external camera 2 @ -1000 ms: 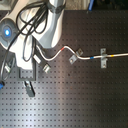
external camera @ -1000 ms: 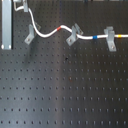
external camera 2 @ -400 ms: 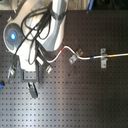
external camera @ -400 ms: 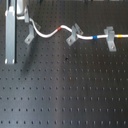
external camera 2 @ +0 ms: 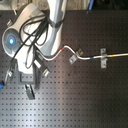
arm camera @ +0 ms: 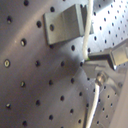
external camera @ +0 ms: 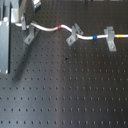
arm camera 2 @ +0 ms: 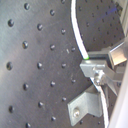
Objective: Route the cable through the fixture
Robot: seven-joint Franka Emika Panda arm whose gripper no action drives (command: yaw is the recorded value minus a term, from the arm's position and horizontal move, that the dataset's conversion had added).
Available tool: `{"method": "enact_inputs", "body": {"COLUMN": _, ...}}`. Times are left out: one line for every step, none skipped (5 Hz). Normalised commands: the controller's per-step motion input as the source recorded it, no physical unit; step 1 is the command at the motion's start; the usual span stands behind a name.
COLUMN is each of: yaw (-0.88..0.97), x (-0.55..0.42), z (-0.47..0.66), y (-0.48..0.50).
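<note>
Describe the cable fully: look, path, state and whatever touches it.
The cable is a thin, flexible white cord with a red band, a blue band and a yellow band near its far end. In the first exterior view it snakes from the gripper at the first exterior view's left, past the leftmost grey clip, through the middle clip and the right clip. It lies slack above the black perforated table. The wrist views show the jaws closed on it.

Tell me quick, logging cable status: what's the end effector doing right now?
End effector: closed on the cable, beside a grey clip.
</note>
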Motion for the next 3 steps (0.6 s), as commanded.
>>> {"method": "enact_inputs", "body": {"yaw": 0.20, "x": -0.216, "z": 0.13, "y": 0.134}}
{"method": "enact_inputs", "body": {"yaw": 0.33, "x": -0.251, "z": 0.04, "y": 0.107}}
{"method": "enact_inputs", "body": {"yaw": 0.38, "x": -0.122, "z": 0.00, "y": 0.210}}
